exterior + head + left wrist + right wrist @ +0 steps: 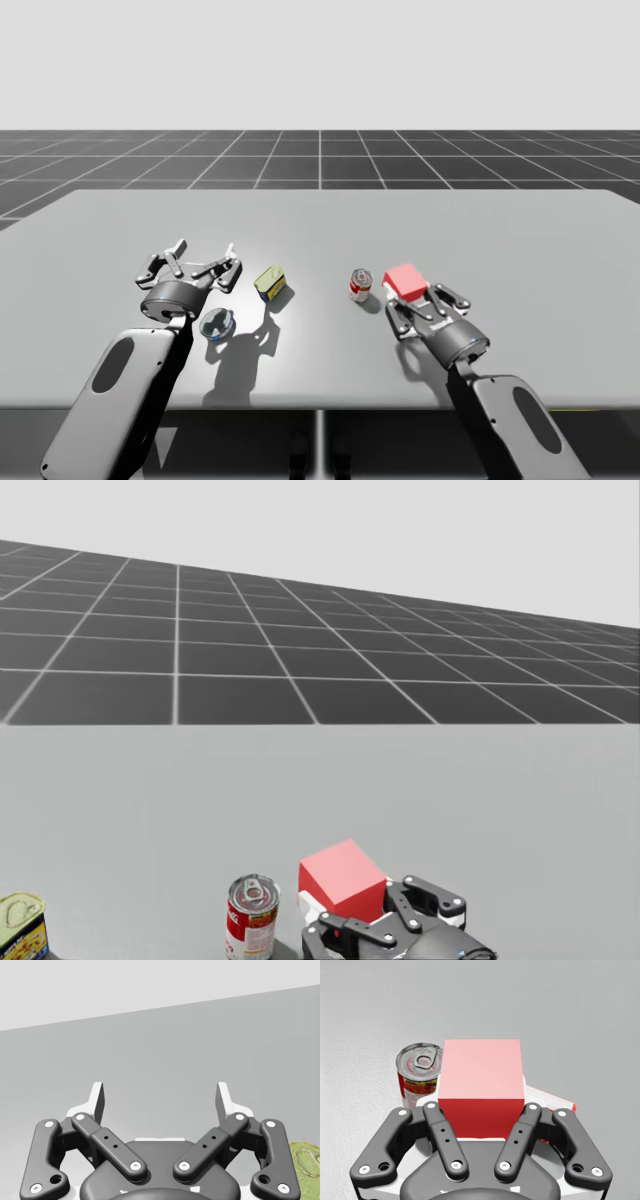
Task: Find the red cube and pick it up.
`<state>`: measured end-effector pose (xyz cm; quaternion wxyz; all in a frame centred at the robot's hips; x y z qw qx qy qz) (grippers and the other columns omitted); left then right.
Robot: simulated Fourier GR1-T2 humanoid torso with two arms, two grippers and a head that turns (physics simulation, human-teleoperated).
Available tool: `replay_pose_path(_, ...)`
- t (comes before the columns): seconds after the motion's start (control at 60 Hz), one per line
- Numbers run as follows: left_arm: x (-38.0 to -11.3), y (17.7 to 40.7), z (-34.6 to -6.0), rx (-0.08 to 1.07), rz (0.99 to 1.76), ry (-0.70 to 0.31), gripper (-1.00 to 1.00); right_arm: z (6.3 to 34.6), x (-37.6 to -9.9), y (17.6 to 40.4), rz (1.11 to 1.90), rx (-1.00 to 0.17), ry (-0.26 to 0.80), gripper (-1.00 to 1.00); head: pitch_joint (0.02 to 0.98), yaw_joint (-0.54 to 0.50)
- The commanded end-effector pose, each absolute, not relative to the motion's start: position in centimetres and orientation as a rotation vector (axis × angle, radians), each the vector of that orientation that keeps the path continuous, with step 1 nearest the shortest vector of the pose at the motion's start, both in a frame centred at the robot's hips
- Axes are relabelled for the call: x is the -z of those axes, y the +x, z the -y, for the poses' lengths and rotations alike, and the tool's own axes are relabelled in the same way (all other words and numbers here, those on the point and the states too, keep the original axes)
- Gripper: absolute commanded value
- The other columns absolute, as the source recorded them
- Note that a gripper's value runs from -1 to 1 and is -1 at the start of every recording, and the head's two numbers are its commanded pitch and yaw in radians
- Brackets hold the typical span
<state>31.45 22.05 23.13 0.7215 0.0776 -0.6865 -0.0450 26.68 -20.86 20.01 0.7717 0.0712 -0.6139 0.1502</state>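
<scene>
You've got a red can (360, 285) mid-table (520, 230), a yellow tin (270, 282) left of it, and a small grey can (217, 323) nearer the front edge.

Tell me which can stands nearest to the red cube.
The red-and-white round can, upright right beside the red cube; the yellow tin and the bluish round item sit over by my left gripper.

My left tool (161, 1100) and right tool (482, 1115) match: dark grey link bars pinned with pale round screws, white-backed fingers (98, 1102), and a rounded black base. The left forearm (120, 385) and right forearm (525, 420) are light grey shells with dark oval panels.
</scene>
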Motion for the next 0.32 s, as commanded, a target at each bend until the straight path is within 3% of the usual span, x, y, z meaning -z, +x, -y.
replay_pose_path(0.017,-23.1,31.5,-22.1,0.1,1.517,0.172,-1.0,22.1,-25.5,28.0,1.468,-0.233,0.06,1.0,0.44,-0.3)
replay_pose_path(0.317,-23.1,31.5,-22.0,0.103,1.517,0.173,-1.0,21.6,-32.3,28.5,1.641,-0.262,0.029,1.0,0.435,-0.3)
